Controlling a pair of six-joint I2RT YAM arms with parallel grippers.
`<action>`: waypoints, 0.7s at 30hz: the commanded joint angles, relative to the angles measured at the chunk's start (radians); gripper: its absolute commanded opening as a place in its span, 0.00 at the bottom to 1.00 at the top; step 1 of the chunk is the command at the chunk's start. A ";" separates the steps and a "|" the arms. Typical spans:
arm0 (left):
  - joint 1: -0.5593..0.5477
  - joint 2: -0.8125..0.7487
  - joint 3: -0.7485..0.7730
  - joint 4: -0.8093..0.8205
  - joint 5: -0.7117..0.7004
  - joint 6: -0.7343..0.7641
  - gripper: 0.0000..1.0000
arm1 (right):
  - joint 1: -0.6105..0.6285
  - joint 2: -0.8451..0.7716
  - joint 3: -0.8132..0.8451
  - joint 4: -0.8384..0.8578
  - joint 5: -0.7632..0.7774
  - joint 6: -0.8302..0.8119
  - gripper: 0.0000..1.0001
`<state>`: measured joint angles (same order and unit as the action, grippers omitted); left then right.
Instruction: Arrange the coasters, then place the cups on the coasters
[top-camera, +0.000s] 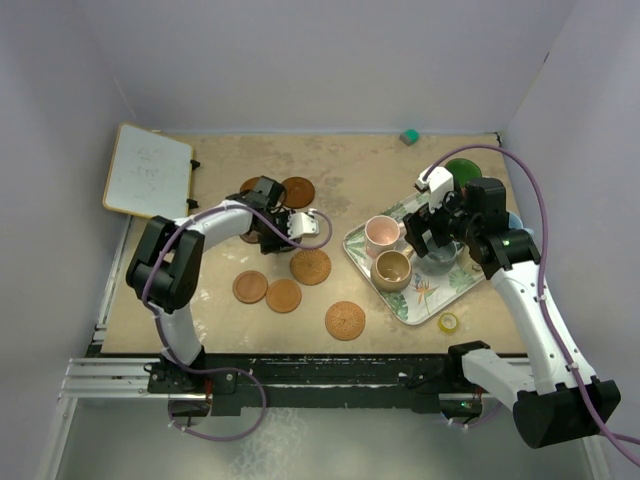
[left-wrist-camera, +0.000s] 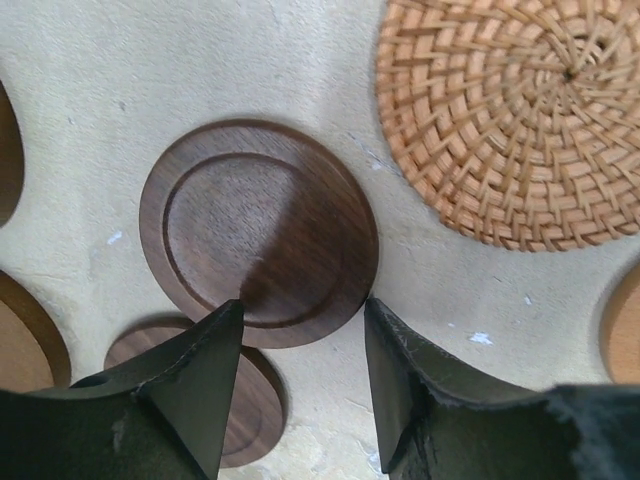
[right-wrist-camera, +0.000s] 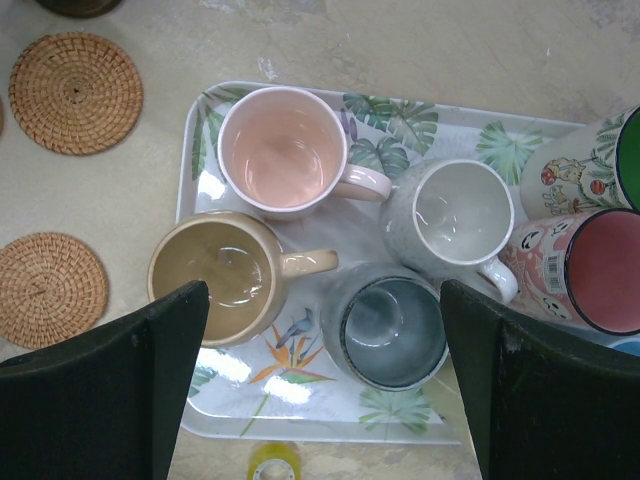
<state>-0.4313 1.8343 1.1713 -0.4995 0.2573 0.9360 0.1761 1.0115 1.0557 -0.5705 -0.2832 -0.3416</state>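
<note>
My left gripper (top-camera: 268, 228) (left-wrist-camera: 303, 320) is open just above the table, its tips straddling the near edge of a dark brown ringed coaster (left-wrist-camera: 258, 232) that lies flat. A second dark coaster (left-wrist-camera: 240, 400) is partly hidden under the left finger, and a woven coaster (left-wrist-camera: 520, 110) lies beside them. More coasters (top-camera: 283, 296) are spread over the table's middle. My right gripper (top-camera: 432, 236) (right-wrist-camera: 322, 295) hangs wide open and empty over the tray (right-wrist-camera: 440, 125), above the slate cup (right-wrist-camera: 393, 328) and tan cup (right-wrist-camera: 215, 275). The pink (right-wrist-camera: 283, 150), grey (right-wrist-camera: 462, 215), red (right-wrist-camera: 605, 270) and green (right-wrist-camera: 630, 145) cups stand around them.
A small yellow tape roll (right-wrist-camera: 273, 462) lies just off the tray's near edge. A white board (top-camera: 148, 170) rests at the far left and a small green block (top-camera: 408, 136) by the back wall. Two woven coasters (right-wrist-camera: 75, 92) (right-wrist-camera: 50, 288) lie left of the tray.
</note>
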 joint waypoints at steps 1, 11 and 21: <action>0.002 0.048 0.070 -0.014 0.014 0.045 0.47 | -0.004 -0.025 0.009 0.017 -0.030 -0.010 1.00; -0.022 0.134 0.167 -0.041 0.073 0.060 0.38 | -0.008 -0.025 0.009 0.017 -0.030 -0.009 1.00; -0.038 0.139 0.237 -0.092 0.180 0.027 0.36 | -0.010 -0.023 0.009 0.015 -0.030 -0.011 1.00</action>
<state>-0.4633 1.9858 1.3777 -0.5522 0.3408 0.9703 0.1707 1.0115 1.0557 -0.5705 -0.2836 -0.3420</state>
